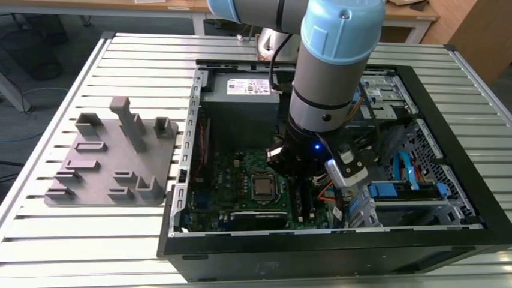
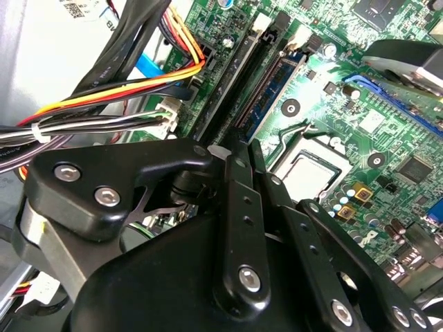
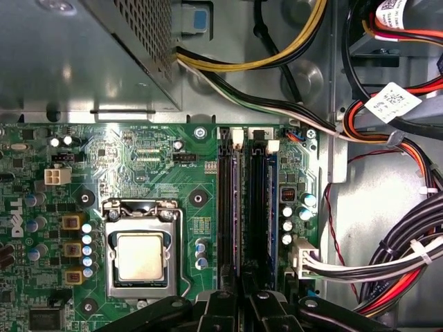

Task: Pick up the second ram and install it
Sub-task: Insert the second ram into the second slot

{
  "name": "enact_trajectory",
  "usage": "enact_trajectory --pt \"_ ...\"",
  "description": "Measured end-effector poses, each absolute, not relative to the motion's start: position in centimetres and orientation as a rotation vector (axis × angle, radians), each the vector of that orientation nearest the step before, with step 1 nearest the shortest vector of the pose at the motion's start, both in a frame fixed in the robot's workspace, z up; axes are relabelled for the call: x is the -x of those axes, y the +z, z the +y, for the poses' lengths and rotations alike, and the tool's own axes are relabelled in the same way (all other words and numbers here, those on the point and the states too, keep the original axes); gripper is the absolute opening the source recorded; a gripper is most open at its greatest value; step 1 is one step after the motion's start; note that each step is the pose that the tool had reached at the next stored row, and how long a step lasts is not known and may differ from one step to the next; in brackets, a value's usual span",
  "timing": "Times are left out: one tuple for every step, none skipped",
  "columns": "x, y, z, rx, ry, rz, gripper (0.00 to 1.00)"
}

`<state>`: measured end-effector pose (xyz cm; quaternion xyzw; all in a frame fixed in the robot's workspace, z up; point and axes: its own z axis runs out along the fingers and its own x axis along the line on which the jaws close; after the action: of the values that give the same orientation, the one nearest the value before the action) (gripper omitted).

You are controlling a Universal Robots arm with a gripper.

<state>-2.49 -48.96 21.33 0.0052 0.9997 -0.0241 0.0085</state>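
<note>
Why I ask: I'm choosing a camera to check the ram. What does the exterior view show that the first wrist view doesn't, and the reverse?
Exterior view: the arm, the grey holder tray on the slatted table, and the whole open case.
First wrist view: the black memory slots up close, a blue ram stick standing in one, and a white cable tag.
Shared: the green motherboard, processor socket and power supply.

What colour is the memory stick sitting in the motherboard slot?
Blue, clearest on the memory stick in the second wrist view.
</note>
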Motion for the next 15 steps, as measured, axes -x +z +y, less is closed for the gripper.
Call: enact_trajectory --pt "2.49 21.34 -48.96 -0.016 -0.075 3.124 0.14" --pt "2.49 21.34 -48.96 -0.016 -0.075 3.124 0.14" --pt "2.49 21.34 -48.97 -0.018 -0.075 3.124 0.14" --pt "2.49 21.34 -48.97 -0.018 -0.075 3.124 0.14" --pt "2.49 21.34 -48.97 -0.019 -0.075 3.124 0.14" --pt "2.48 21.34 -48.97 -0.019 -0.075 3.124 0.14" --pt "2.48 21.35 -48.97 -0.02 -0.075 3.124 0.14" --pt "2.48 21.35 -48.97 -0.021 -0.075 3.124 0.14" --pt "2.47 21.35 -48.97 -0.021 -0.075 3.124 0.14" --pt "2.47 21.35 -48.97 -0.021 -0.075 3.124 0.14" --pt "2.47 21.35 -48.97 -0.022 -0.074 3.124 0.14" --pt "2.47 21.35 -48.97 -0.022 -0.074 3.124 0.14" --pt "2.47 21.36 -48.97 -0.023 -0.074 3.124 0.14" --pt "2.47 21.36 -48.97 -0.023 -0.073 3.124 0.14" --pt "2.46 21.36 -48.97 -0.024 -0.073 3.124 0.14"
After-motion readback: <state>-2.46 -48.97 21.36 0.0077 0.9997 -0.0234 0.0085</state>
